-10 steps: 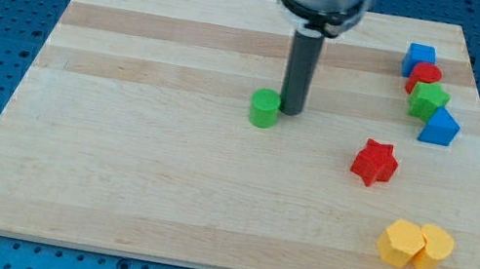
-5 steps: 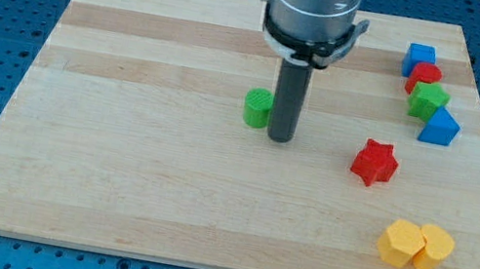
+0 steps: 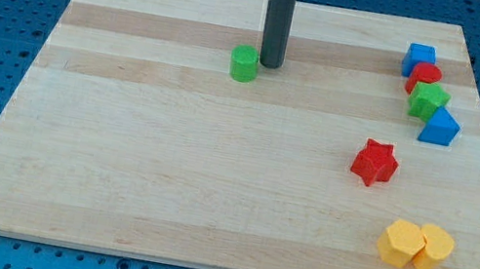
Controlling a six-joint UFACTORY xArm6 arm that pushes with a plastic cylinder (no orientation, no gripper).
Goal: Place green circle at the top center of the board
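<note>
The green circle (image 3: 245,63) is a short green cylinder lying on the wooden board (image 3: 164,171), a little left of centre in the board's upper part. My tip (image 3: 270,65) is at the end of the dark rod, just to the right of the green circle and nearly touching its right side.
At the view's upper right a blue block (image 3: 420,58), a red block (image 3: 423,78), a green block (image 3: 428,100) and a blue block (image 3: 438,127) lie in a close row. A red star (image 3: 375,162) lies right of centre. Two yellow blocks (image 3: 414,245) lie at the lower right.
The green circle has moved up and to the left, from the board's middle toward its top. My tip swung to its lower right, then moved up to its right side.
</note>
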